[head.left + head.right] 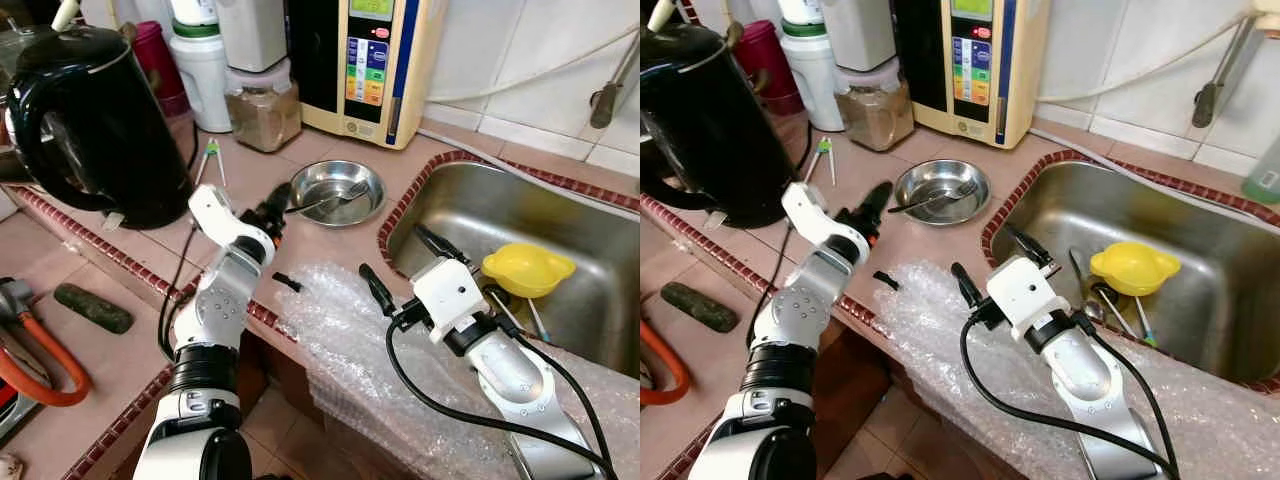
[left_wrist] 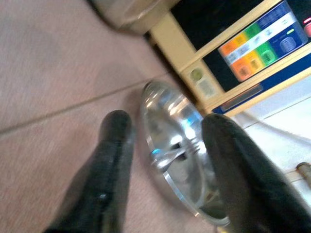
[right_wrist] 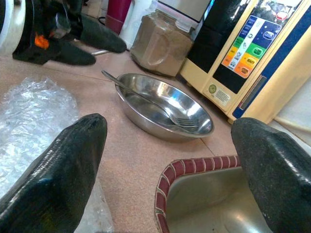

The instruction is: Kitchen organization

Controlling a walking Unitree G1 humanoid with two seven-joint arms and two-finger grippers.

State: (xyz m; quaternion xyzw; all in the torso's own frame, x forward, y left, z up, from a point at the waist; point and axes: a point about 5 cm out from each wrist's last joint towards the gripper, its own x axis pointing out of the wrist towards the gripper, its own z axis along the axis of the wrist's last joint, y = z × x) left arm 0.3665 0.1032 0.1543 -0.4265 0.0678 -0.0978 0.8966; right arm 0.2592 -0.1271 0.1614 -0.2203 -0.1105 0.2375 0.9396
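Note:
A shallow steel bowl (image 1: 337, 192) with a fork (image 3: 146, 102) lying in it sits on the tiled counter, between the kettle and the sink. My left gripper (image 1: 278, 212) hovers low at the bowl's left rim, near the fork's handle end. It is open, and in the left wrist view the bowl (image 2: 180, 155) lies just past the fingers (image 2: 109, 165). My right gripper (image 1: 406, 266) is open and holds nothing. It hangs over the bubble wrap (image 1: 340, 330) at the sink's near-left corner and points towards the bowl (image 3: 165, 109).
A black kettle (image 1: 90, 120) stands at the left. A jar of brown powder (image 1: 263, 115) and a cream water machine (image 1: 365, 60) stand behind the bowl. The sink (image 1: 480, 210) holds a yellow dish (image 1: 528, 268) and utensils. A small black piece (image 1: 287, 282) lies by the counter edge.

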